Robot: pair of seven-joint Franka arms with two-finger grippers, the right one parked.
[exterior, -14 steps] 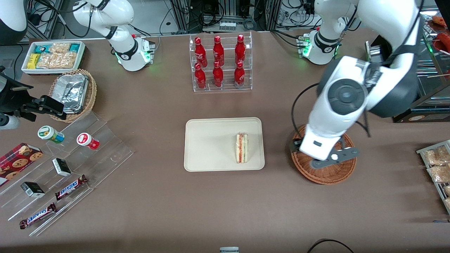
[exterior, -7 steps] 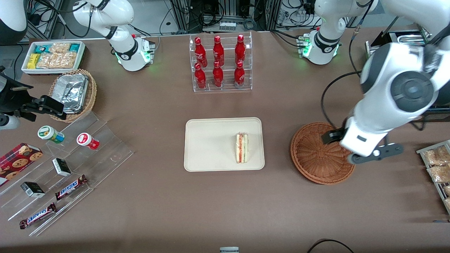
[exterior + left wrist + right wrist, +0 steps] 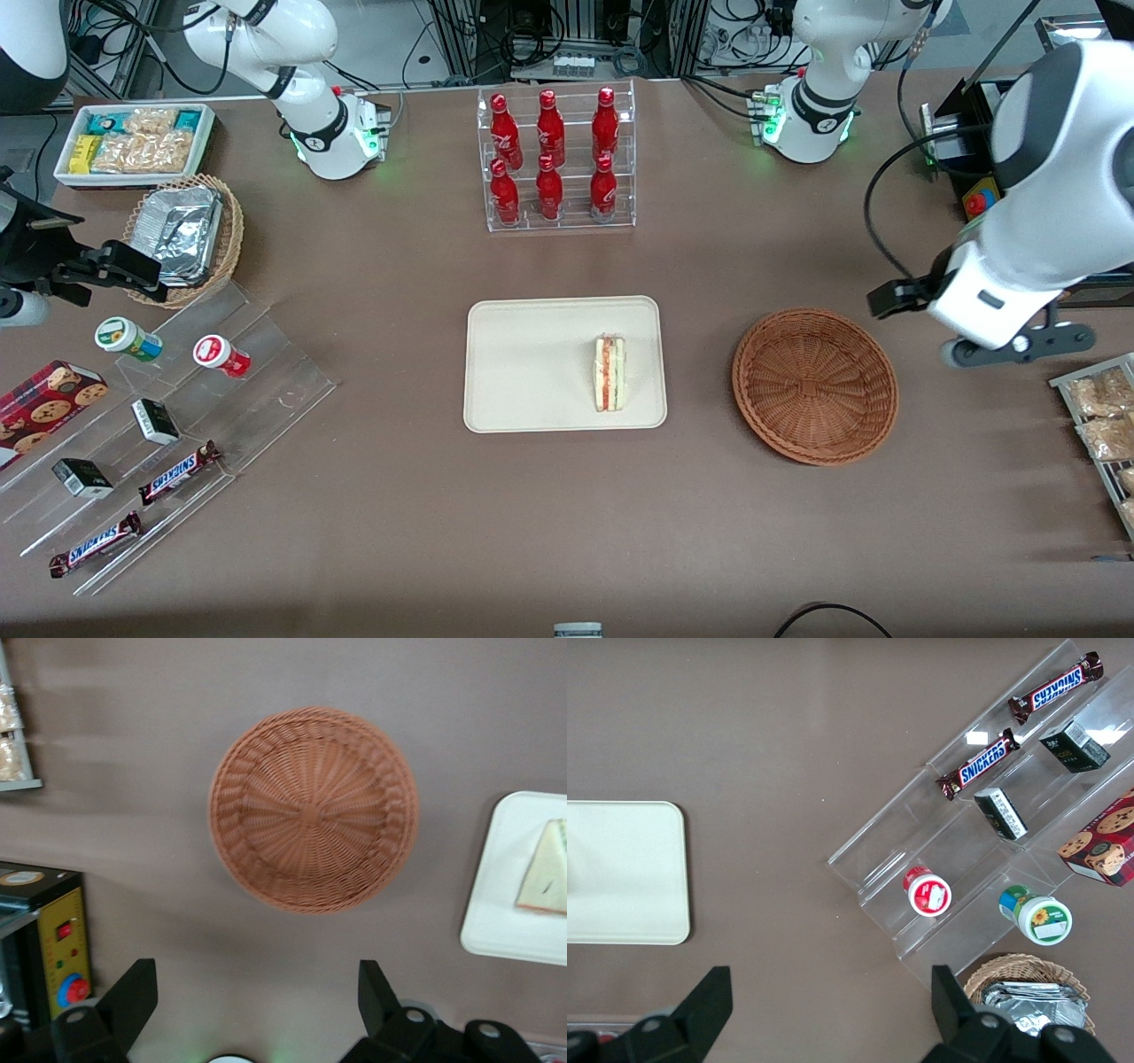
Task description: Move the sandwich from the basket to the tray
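The sandwich (image 3: 609, 372) stands on edge on the cream tray (image 3: 532, 354), near the tray's end that faces the basket. The reddish-brown wicker basket (image 3: 815, 385) has nothing in it. My gripper (image 3: 979, 306) hangs above the bare table beside the basket, toward the working arm's end, and a little farther from the front camera. In the wrist view the gripper (image 3: 257, 983) is open, its two black fingers (image 3: 133, 992) wide apart with only table between them. That view also holds the basket (image 3: 313, 809), a corner of the tray (image 3: 500, 912) and the sandwich (image 3: 545, 870).
A rack of red bottles (image 3: 555, 159) stands at the back centre. A wire tray of snack packets (image 3: 1103, 425) and a black box with a red button (image 3: 62, 948) lie near my gripper. A stepped acrylic shelf (image 3: 159, 425) and a foil-tray basket (image 3: 182, 235) sit toward the parked arm's end.
My arm has swung off the basket toward the working arm's end of the table, uncovering the basket. The sandwich has stayed put on the tray.
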